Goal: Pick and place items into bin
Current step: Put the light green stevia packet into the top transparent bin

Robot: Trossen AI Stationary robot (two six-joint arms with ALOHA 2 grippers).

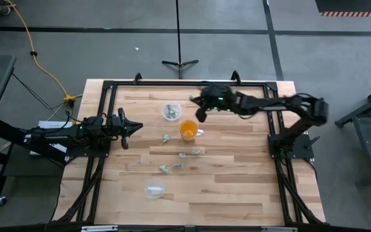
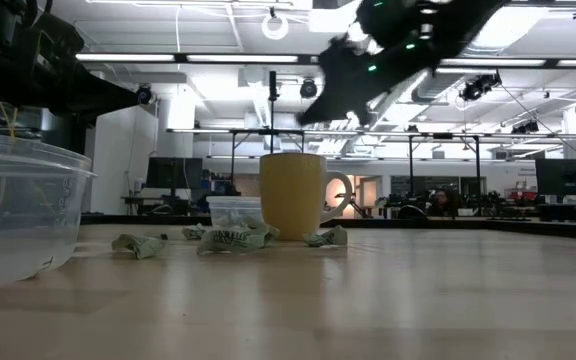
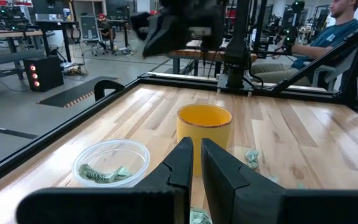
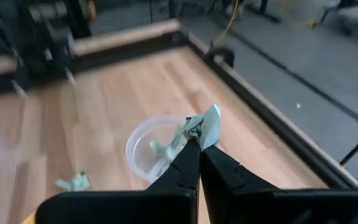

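Several tiny pale green-grey pieces lie flat on the wooden table: point(image 1: 165, 138), point(image 1: 195, 152), point(image 1: 164, 169), and low-view ones point(image 2: 233, 238). More pieces sit inside the small clear bin point(image 1: 171, 111) point(image 4: 157, 152) point(image 3: 110, 165). My right gripper point(image 1: 199, 115) point(image 4: 199, 146) hangs in the air just right of that bin, shut on one piece point(image 4: 204, 127); the low view shows it high above the table point(image 2: 338, 80). My left gripper point(image 1: 137, 127) point(image 3: 194, 155) waits slightly open at the table's left, pointing toward the orange cup point(image 1: 188, 130) point(image 3: 204, 124). My right gripper pinches a green-grey piece between its two fingertips point(image 4: 188, 152), coming slanting down from the table's right side. The piece's crumpled end point(image 4: 207, 121) sticks out past the tips. It is lifted clear, in the air beside the clear bin's rim.
The orange cup with a white handle point(image 2: 293, 195) stands mid-table, near the bin. A second clear bowl point(image 1: 154, 191) point(image 2: 18, 210) sits toward the near edge. A black frame point(image 1: 172, 84) rims the table. A person sits beyond the table point(image 3: 340, 25).
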